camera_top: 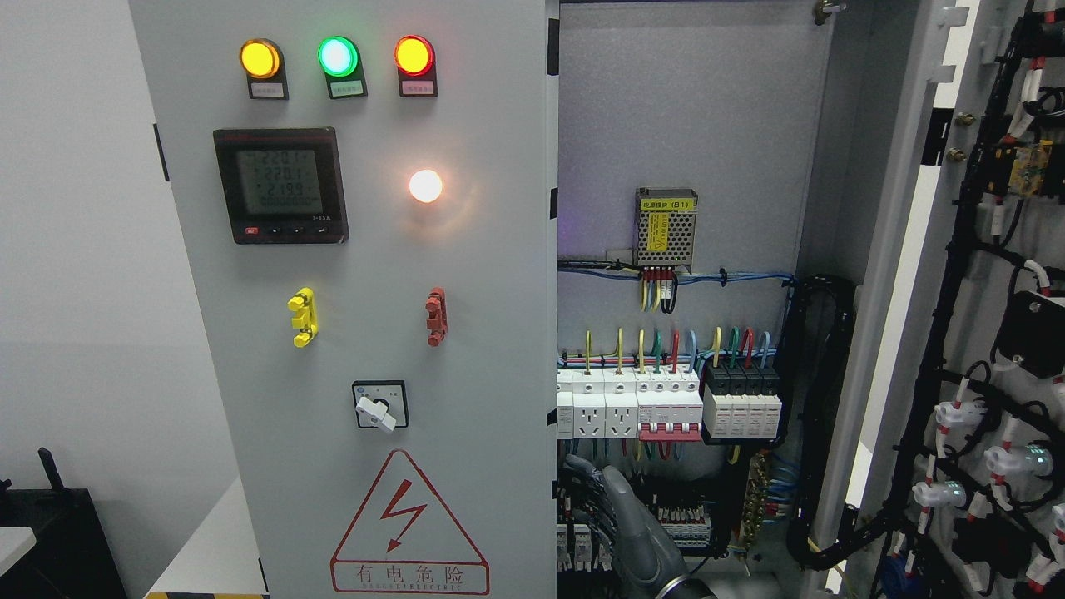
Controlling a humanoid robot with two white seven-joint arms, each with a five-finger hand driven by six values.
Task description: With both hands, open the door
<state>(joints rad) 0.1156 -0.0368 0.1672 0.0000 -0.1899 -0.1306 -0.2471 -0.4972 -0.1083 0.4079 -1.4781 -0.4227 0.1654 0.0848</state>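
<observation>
the right door [965, 291] of the cabinet stands swung wide at the picture's right, while the left door [349, 333] looks closed, and a hand [620, 520] with fingers curled sits at its free edge, apparently ready to pull

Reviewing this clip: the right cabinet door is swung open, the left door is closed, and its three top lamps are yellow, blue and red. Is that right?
Not quite. In the head view the three top lamps are yellow, green and red; none is blue. The rest stands: the right door is swung open, and the left door is closed. A robot hand shows at its lower edge.
</observation>
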